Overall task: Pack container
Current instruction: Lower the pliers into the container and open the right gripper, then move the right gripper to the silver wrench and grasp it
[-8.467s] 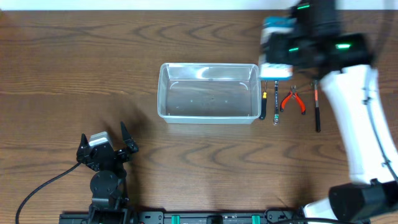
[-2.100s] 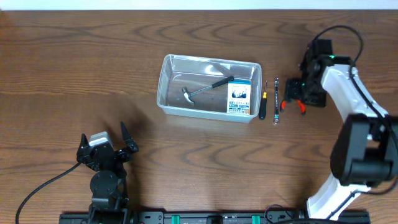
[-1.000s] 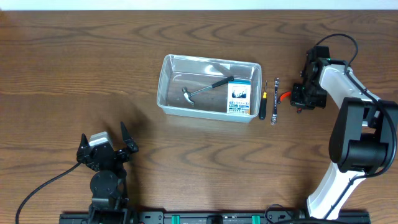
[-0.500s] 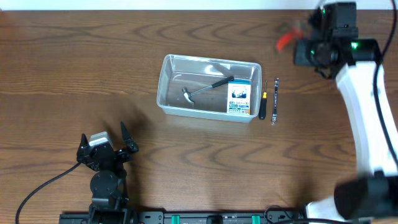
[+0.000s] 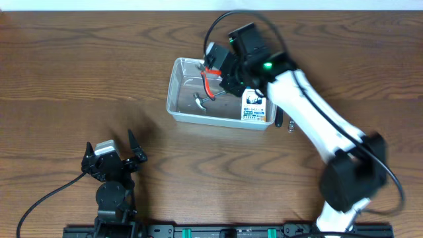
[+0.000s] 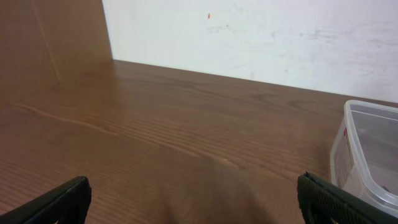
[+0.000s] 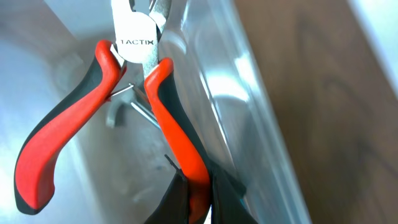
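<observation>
- Under both arms, a dark wood-grain table [image 5: 66,66] meets a plain white wall [image 6: 280,37].
- Right gripper [image 7: 193,196] pinches one red rubber handle of the Tactix pliers [image 7: 171,118]. The clear, round-cornered plastic container [image 5: 171,99] lies directly beneath its jaws, holding a hammer [image 5: 200,100] and a blue-and-white box [image 5: 254,106].
- Left gripper [image 5: 111,151] has its jaws spread wide, with the container well ahead and to their right.

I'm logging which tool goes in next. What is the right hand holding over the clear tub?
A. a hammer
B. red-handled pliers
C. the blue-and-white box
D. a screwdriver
B: in the right wrist view the right hand pinches one handle of the red-handled pliers, with the inside of the tub behind them.
</observation>
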You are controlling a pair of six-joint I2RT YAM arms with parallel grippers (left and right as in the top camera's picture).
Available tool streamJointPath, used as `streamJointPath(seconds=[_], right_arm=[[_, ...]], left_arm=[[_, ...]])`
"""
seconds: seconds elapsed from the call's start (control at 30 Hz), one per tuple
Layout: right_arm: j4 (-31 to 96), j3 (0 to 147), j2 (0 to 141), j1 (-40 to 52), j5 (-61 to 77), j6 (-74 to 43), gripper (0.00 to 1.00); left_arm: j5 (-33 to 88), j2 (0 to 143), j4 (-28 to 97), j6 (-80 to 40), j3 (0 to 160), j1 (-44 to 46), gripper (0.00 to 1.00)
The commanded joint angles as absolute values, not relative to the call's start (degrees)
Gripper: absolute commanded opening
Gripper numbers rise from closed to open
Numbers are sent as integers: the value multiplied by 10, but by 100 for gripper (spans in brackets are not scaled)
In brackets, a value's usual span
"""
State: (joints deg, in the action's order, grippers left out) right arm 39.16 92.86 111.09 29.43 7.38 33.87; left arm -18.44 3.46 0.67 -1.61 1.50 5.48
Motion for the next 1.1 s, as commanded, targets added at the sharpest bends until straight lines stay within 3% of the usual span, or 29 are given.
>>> streamJointPath(seconds=[0.0, 0.47, 0.5, 0.57, 0.7, 0.73, 0.77, 1.07], right_arm=[[383, 927, 1150, 292, 67, 432, 1], [470, 926, 1223, 304, 69, 501, 3], [474, 926, 1223, 305, 68, 502, 8], [477, 927, 1222, 306, 38, 491, 38], [480, 938, 1188, 307, -43, 399, 54], [479, 943, 1173, 305, -51, 380, 82], [475, 949, 1154, 302, -59, 357, 99], [446, 970, 964, 202, -70, 104, 99]], left_arm=[[-196, 32, 23, -15, 2, 57, 98], [-196, 32, 23, -15, 2, 57, 98], [-196, 32, 23, -15, 2, 57, 98], [-196, 32, 23, -15, 2, 57, 98], [-196, 32, 23, -15, 2, 57, 98], [-196, 32, 23, -15, 2, 57, 98], [-196, 32, 23, -15, 2, 57, 98], [-196, 32, 23, -15, 2, 57, 98]])
